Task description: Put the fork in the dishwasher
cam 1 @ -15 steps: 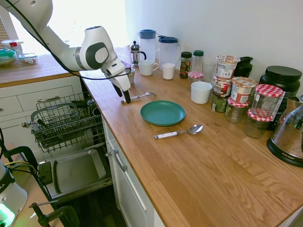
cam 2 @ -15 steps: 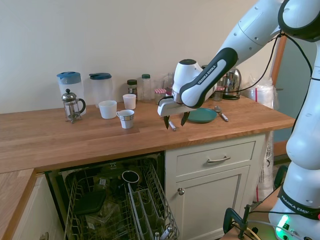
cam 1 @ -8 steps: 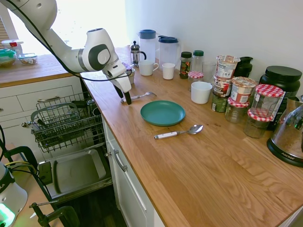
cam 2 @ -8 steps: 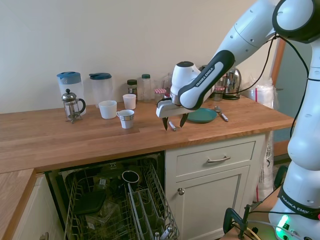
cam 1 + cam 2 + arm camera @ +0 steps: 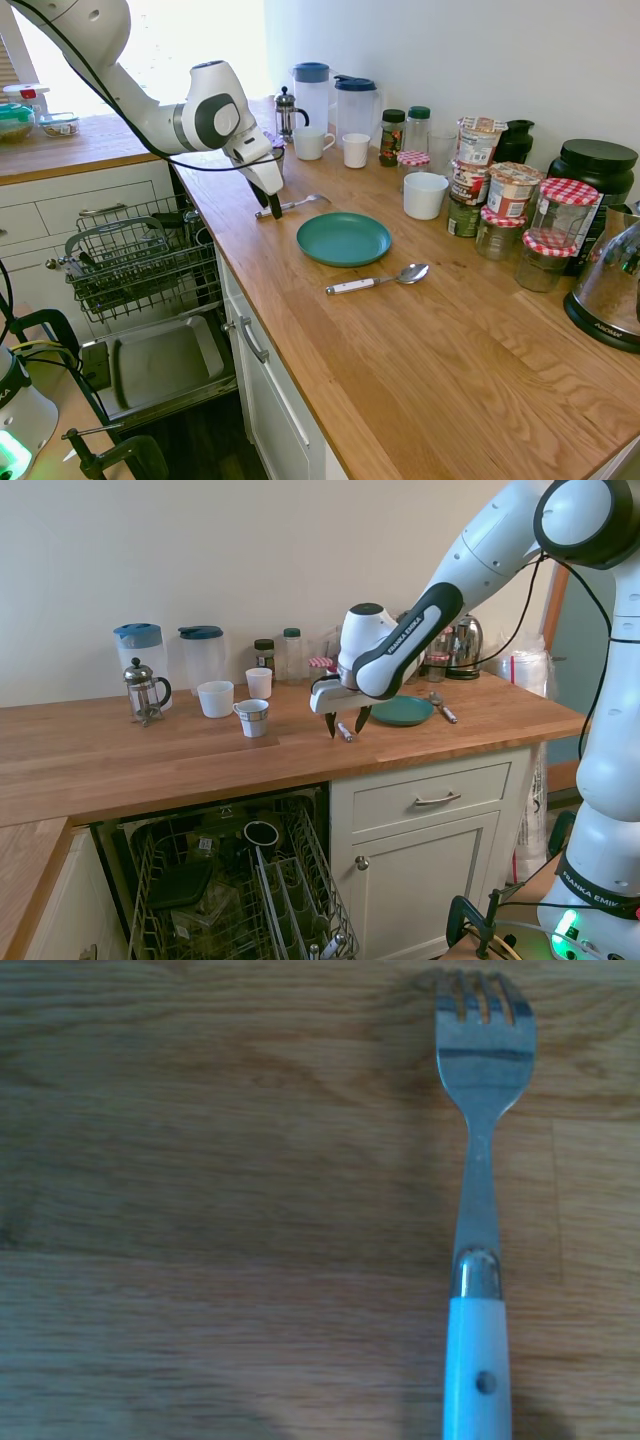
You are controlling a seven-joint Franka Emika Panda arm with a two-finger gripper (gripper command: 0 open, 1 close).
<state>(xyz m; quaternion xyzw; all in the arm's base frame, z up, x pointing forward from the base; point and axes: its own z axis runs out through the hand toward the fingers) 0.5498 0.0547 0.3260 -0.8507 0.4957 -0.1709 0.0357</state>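
Claw point(image 5: 345, 726) spread wide, empty, straddling fork point(image 5: 292, 204) handle end on bench point(image 5: 400, 340). Risk: fork lies flat. Pads may skid off thin metal and shove it toward teal plate point(image 5: 344, 239).

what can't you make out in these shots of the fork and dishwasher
- fork: handle end cut off by the wrist view's edge; in the first exterior view the claw hides it.
- dishwasher: rack contents too dark and cluttered, second exterior view.
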